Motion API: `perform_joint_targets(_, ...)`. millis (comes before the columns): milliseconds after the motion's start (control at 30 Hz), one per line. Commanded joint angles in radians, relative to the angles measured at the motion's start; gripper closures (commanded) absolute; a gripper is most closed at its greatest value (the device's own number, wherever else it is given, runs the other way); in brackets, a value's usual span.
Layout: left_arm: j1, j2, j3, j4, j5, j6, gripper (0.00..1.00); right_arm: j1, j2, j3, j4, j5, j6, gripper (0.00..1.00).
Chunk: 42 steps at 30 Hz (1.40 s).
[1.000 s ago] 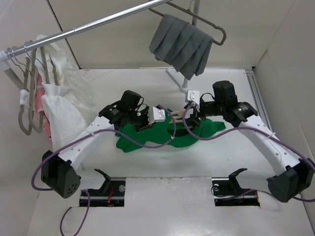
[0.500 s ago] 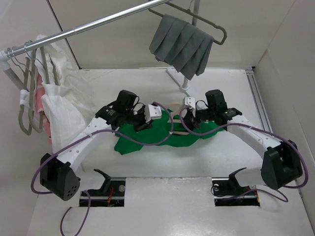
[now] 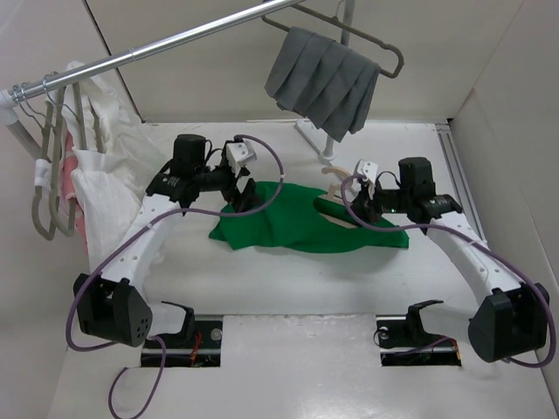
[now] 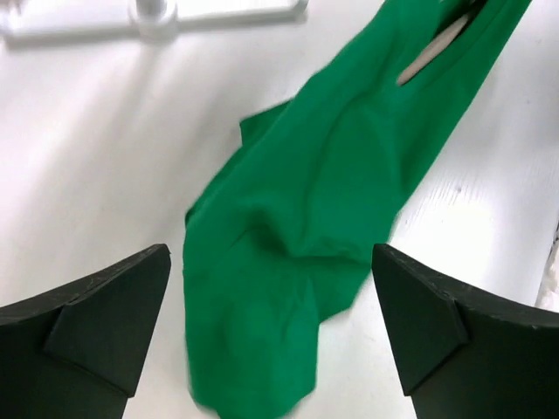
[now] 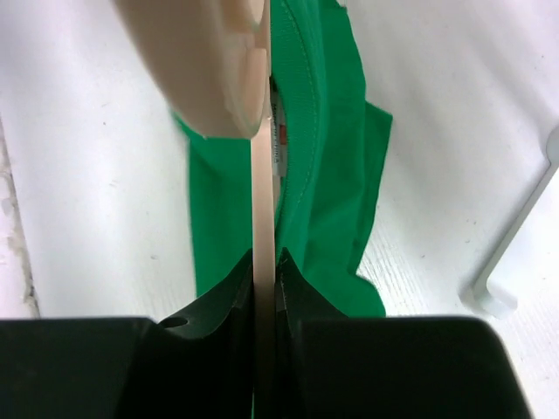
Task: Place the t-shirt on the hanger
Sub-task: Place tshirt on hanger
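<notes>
With the left fingers (image 4: 96, 323) spread wide and empty above the t-shirt (image 3: 297, 223) lying slack on the tabletop (image 3: 288, 288), only the right fingers (image 5: 223, 305) — pinched on the hanger (image 5: 262, 218) at the collar — have any hold, so one tug could slide the loose cloth off.

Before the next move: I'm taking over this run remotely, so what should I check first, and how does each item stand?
1. Right gripper shut on the hanger: ok, the jaws pinch its thin beige edge.
2. Left gripper open and holding nothing: ok, it hovers over the t-shirt.
3. Hanger inside the t-shirt: cannot tell how far; a beige strip shows at a gap in the cloth.
4. T-shirt spread flat on the table: not ok, it lies rumpled and folded.
5. Cloth caught in the right grip: cannot tell.
</notes>
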<state>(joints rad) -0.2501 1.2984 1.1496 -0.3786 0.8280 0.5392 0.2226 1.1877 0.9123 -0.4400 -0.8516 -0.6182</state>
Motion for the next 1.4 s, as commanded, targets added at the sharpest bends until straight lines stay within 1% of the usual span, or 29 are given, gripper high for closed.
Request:
perform_joint_targets(0, -0.054, -0.062, 0.041, 0.069, 0.028, -0.004, 0.00, 0.000, -0.008, 0.100, -0.019, -0.020, 0.060, 1.00)
perform_joint_targets(67, -0.070, -0.106, 0.000, 0.108, 0.028, 0.007, 0.00, 0.000, -0.008, 0.137, -0.019, -0.020, 0.081, 1.00)
perform_joint_targets(100, -0.089, -0.152, -0.022, 0.125, -0.008, 0.028, 0.00, 0.000, -0.008, 0.149, -0.032, -0.020, 0.090, 1.00)
perform_joint_targets(133, -0.153, -0.174, -0.043, 0.126, -0.047, 0.059, 0.00, 0.000, 0.001, 0.161, -0.042, -0.020, 0.090, 1.00)
perform_joint_targets(200, -0.243, -0.188, -0.099, 0.126, -0.152, 0.103, 0.00, 0.024, 0.001, 0.198, -0.066, -0.020, 0.100, 1.00)
perform_joint_targets(233, -0.292, -0.188, -0.112, 0.091, -0.265, 0.104, 0.05, 0.024, 0.001, 0.207, -0.066, -0.020, 0.109, 1.00)
perform_joint_targets(267, -0.372, -0.173, -0.141, 0.077, -0.320, 0.104, 0.09, 0.041, 0.001, 0.218, -0.075, -0.020, 0.109, 1.00)
perform_joint_targets(300, -0.392, -0.159, -0.160, 0.076, -0.364, 0.094, 0.15, 0.059, 0.001, 0.243, -0.075, -0.020, 0.109, 1.00)
perform_joint_targets(333, -0.393, -0.139, -0.180, 0.086, -0.441, 0.038, 0.26, 0.060, 0.001, 0.253, -0.091, -0.011, 0.109, 1.00)
perform_joint_targets(367, -0.402, -0.139, -0.201, 0.110, -0.502, -0.011, 0.50, 0.073, 0.001, 0.263, -0.091, 0.000, 0.109, 1.00)
perform_joint_targets(400, -0.402, -0.139, -0.246, 0.138, -0.571, -0.059, 0.53, 0.084, 0.001, 0.263, -0.103, 0.000, 0.109, 1.00)
perform_joint_targets(433, -0.402, -0.139, -0.266, 0.191, -0.636, -0.094, 0.51, 0.084, 0.001, 0.273, -0.103, 0.000, 0.118, 1.00)
perform_joint_targets(467, -0.402, -0.149, -0.284, 0.225, -0.753, -0.151, 0.40, 0.095, -0.008, 0.273, -0.092, 0.000, 0.132, 1.00)
perform_joint_targets(500, -0.402, -0.149, -0.313, 0.256, -0.789, -0.172, 0.20, 0.104, -0.008, 0.273, -0.066, 0.000, 0.143, 1.00)
perform_joint_targets(533, -0.402, -0.162, -0.314, 0.280, -0.811, -0.189, 0.17, 0.125, -0.019, 0.260, -0.054, 0.000, 0.153, 1.00)
perform_joint_targets(600, -0.402, -0.171, -0.324, 0.336, -0.825, -0.247, 0.14, 0.150, -0.019, 0.250, -0.043, 0.000, 0.167, 1.00)
perform_joint_targets(700, -0.402, -0.171, -0.324, 0.372, -0.848, -0.315, 0.14, 0.181, -0.019, 0.250, -0.029, 0.011, 0.178, 1.00)
perform_joint_targets(833, -0.402, -0.194, -0.333, 0.347, -0.848, -0.415, 0.14, 0.192, -0.019, 0.250, -0.029, 0.029, 0.187, 1.00)
perform_joint_targets(900, -0.402, -0.224, -0.343, 0.336, -0.848, -0.482, 0.11, 0.192, -0.019, 0.250, -0.029, 0.029, 0.187, 1.00)
perform_joint_targets(933, -0.402, -0.225, -0.343, 0.336, -0.869, -0.507, 0.09, 0.192, -0.019, 0.250, -0.029, 0.029, 0.187, 1.00)
perform_joint_targets(1000, -0.402, -0.235, -0.343, 0.327, -0.882, -0.551, 0.09, 0.192, -0.010, 0.250, -0.029, 0.029, 0.187, 1.00)
perform_joint_targets(1033, -0.388, -0.235, -0.343, 0.317, -0.895, -0.597, 0.08, 0.192, -0.010, 0.250, -0.029, 0.029, 0.187, 1.00)
perform_joint_targets(1100, -0.351, -0.235, -0.343, 0.308, -0.895, -0.640, 0.08, 0.201, -0.010, 0.250, -0.042, 0.029, 0.178, 1.00)
perform_joint_targets(1167, -0.331, -0.214, -0.343, 0.308, -0.883, -0.653, 0.08, 0.201, -0.010, 0.260, -0.042, 0.020, 0.178, 1.00)
perform_joint_targets(1267, -0.318, -0.165, -0.343, 0.365, -0.870, -0.628, 0.15, 0.201, -0.010, 0.260, -0.042, 0.020, 0.178, 1.00)
perform_joint_targets(1300, -0.308, -0.156, -0.352, 0.380, -0.839, -0.613, 0.20, 0.201, -0.010, 0.260, -0.033, 0.020, 0.178, 1.00)
perform_joint_targets(1333, -0.296, -0.156, -0.366, 0.395, -0.828, -0.604, 0.33, 0.201, -0.010, 0.260, -0.032, 0.011, 0.178, 1.00)
perform_joint_targets(1367, -0.296, -0.156, -0.375, 0.418, -0.828, -0.591, 0.44, 0.201, -0.010, 0.260, -0.032, 0.011, 0.178, 1.00)
